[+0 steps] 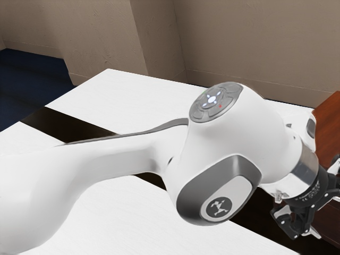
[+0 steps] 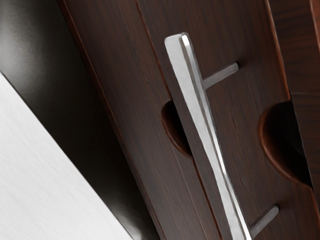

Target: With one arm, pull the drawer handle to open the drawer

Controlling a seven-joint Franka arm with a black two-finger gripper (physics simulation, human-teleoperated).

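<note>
One silver bar handle point(image 2: 200, 125) stands off the dark wooden drawer front point(image 2: 125, 100) on two posts point(image 2: 220, 75). Your gripper point(image 1: 302, 229) hovers near the handle, beside the brown cabinet point(image 1: 326, 125); you cannot tell whether it is spread or pressed together.

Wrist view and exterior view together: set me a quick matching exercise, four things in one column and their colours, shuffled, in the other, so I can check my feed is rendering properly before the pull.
Things:
1. handle
2. drawer front
3. table
4. wall

Colours:
a. beige
b. silver metal
c. white, with a black strip across it
d. dark reddish-brown wood

Pairs: 1-b, 2-d, 3-c, 4-a.
</note>
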